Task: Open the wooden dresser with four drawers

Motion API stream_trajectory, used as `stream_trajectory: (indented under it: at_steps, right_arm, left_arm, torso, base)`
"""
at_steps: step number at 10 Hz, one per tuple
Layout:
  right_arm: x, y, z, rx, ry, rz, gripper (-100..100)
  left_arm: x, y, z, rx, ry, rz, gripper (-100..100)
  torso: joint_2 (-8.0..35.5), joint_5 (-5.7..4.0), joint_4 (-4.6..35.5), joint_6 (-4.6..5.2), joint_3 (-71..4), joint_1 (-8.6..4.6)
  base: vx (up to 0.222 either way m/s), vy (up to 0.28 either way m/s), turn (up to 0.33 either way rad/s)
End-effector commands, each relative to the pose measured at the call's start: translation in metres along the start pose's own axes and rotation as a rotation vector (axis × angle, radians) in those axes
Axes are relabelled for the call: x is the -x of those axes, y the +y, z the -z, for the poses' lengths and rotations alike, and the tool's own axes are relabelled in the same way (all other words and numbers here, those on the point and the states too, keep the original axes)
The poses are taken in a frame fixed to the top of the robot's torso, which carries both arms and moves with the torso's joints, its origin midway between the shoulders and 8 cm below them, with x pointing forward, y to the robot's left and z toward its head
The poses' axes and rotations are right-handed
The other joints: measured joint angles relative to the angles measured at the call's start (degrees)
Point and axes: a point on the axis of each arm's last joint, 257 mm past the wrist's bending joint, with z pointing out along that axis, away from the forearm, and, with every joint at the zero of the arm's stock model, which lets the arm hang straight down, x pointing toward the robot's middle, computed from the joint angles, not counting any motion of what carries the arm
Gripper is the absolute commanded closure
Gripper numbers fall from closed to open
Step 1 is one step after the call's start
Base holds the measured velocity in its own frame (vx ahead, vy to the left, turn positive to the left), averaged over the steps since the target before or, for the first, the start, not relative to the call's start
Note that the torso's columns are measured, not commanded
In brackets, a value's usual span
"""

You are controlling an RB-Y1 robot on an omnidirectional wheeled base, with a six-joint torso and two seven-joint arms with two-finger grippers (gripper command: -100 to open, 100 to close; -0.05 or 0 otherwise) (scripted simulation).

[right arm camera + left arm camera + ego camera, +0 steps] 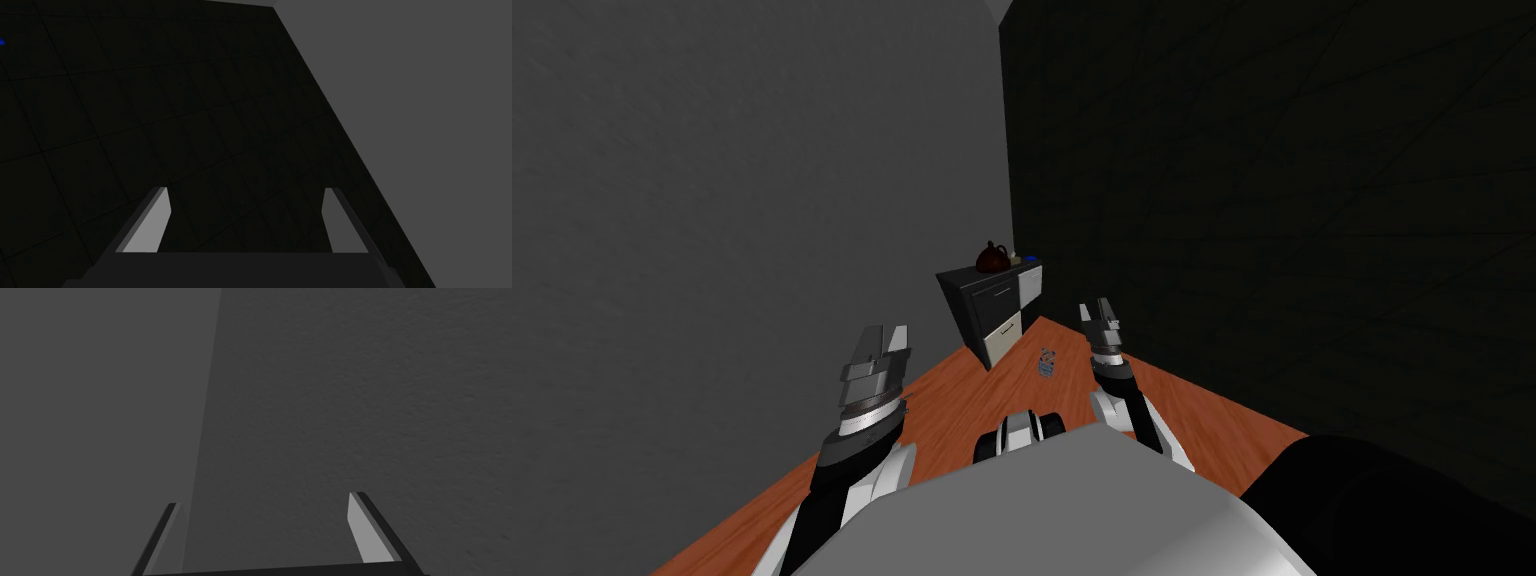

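Note:
A small dresser (997, 310) with dark and pale drawer fronts stands far ahead in the corner where the grey wall meets the dark tiled wall. A dark red teapot (992, 258) and small items sit on its top. My left gripper (878, 345) is raised at the left, well short of the dresser, and its fingers (367, 533) stand open with nothing between them. My right gripper (1100, 318) is held up to the right of the dresser, also open and empty, with its fingers (150, 225) spread.
An orange-brown floor (962, 400) runs ahead to the dresser. A small blue-grey object (1047, 362) lies on it in front of the dresser. A grey wall (712, 250) closes the left side and a dark tiled wall (1292, 220) the right.

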Motion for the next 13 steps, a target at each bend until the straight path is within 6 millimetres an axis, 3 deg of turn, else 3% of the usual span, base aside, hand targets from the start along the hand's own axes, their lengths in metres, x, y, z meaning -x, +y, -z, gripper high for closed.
stream_trajectory:
  at_steps: [1, 13]
  right_arm:
    - [0.000, 0.000, 0.000, -0.001, 0.000, 0.000, 0]
    - [0.000, 0.000, 0.000, -0.001, 0.000, 0.000, 0]
  left_arm:
    - [-0.004, 0.011, 0.002, 0.017, 0.048, -0.016, -100]
    - [0.020, 0.109, 0.026, 0.232, 0.061, -0.072, -100]
  torso:
    - [1.79, -0.02, 1.85, -0.01, -4.03, -0.11]
    - [2.66, -0.03, 2.68, 0.00, -5.39, -0.08]
  base:
    - [0.088, -0.069, 0.047]
    - [0.168, -0.134, 0.073]
